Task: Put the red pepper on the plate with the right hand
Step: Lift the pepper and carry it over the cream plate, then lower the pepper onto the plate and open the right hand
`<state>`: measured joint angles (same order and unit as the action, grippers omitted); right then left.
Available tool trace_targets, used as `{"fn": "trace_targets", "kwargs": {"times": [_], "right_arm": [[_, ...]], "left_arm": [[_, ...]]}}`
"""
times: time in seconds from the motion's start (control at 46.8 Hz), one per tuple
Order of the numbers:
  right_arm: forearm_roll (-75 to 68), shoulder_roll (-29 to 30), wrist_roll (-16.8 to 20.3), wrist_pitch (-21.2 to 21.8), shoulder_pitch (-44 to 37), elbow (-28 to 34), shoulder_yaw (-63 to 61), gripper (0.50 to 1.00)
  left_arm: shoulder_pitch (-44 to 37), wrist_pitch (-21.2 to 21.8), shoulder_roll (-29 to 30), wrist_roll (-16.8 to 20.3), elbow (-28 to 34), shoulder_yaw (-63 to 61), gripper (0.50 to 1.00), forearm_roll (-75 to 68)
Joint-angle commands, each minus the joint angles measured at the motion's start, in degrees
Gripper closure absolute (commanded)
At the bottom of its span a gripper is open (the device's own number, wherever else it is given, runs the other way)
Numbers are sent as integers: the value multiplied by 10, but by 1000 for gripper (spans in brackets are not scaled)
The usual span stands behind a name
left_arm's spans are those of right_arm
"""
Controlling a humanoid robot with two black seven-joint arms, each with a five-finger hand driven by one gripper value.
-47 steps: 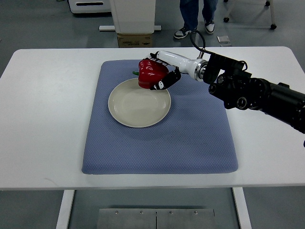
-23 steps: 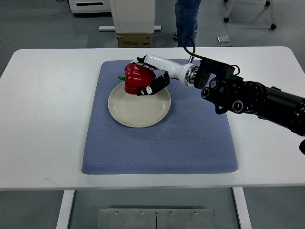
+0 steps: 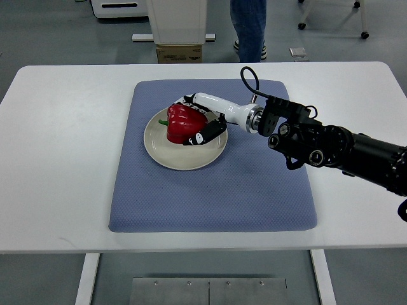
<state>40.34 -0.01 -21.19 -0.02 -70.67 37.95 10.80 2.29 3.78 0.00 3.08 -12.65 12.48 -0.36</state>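
Pretty much there: the white-and-black right hand (image 3: pixel 205 122) is gripping the glossy red bell pepper (image 3: pixel 182 122), fingers wrapped around it, over the round cream plate (image 3: pixel 184 155) toward the blue mat's (image 3: pixel 210 190) far edge. Only letting go is left, I'm guessing.

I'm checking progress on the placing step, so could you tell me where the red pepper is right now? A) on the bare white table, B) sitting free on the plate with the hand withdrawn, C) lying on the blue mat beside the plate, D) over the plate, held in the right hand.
D: the red pepper sits over the plate with the right hand wrapped around it, fingers on both sides.
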Motion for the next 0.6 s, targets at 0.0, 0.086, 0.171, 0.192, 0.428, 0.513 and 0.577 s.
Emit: {"fn": "trace_targets", "kwargs": {"times": [0.0,0.086,0.171,0.192,0.428,0.513,0.577], "right_arm": [[0,0,0,0,3,-1,0,1000],[-2,0,-1,0,6,-2,-1,1000],[-3,0,-1,0,11,-1,-2,677],[-3,0,-1,0,11,-2,-2,616],[-6,0,-1,0,18,-1,-22,505],[-6,0,-1,1,17,-1,-24,505],[-6,0,-1,1,14,-1,-26,505]], "left_arm": [[0,0,0,0,0,0,500,0],[0,0,0,0,0,0,500,0],[0,0,0,0,0,0,500,0],[0,0,0,0,0,0,500,0],[0,0,0,0,0,0,500,0],[0,0,0,0,-1,0,500,0],[0,0,0,0,0,0,500,0]]}}
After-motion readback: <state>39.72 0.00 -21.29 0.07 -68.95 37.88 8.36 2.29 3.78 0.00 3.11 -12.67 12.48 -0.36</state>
